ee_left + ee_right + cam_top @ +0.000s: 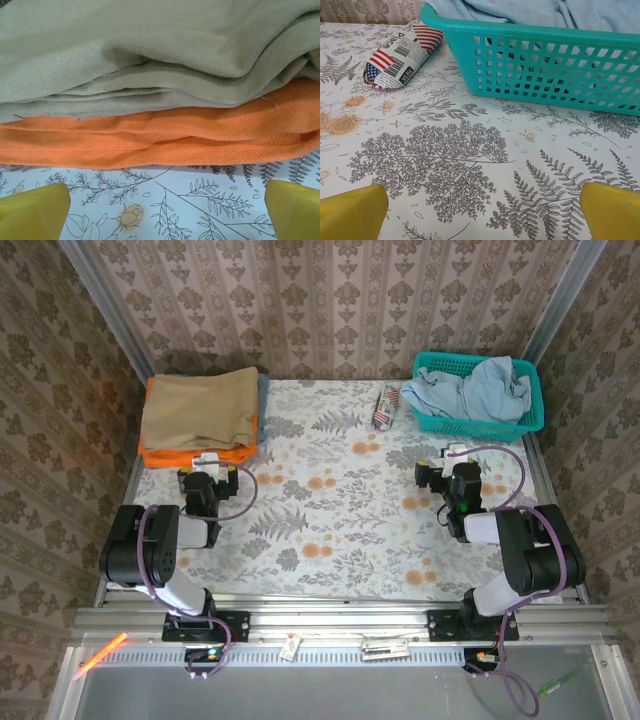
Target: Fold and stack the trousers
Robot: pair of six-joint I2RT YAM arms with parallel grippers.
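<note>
Trousers (492,388) lie crumpled in the teal basket (478,424) at the far right corner of the table (330,510). Left tool (165,212) fully open, empty, low over the table, facing the tan garment (150,45) stacked on the orange garment (160,140). Right tool (485,212) fully open, empty, facing the basket, not touching it.

Teal perforated plastic basket (470,426), sitting on floral-print tablecloth (330,520). Small newsprint-and-flag patterned soft pouch (386,406) just left of basket, lying flat, not touching it. Folded tan twill garment (200,405) well left of basket, stacked directly on folded orange twill garment (190,455). Brown damask wallpaper (330,300) behind basket.
</note>
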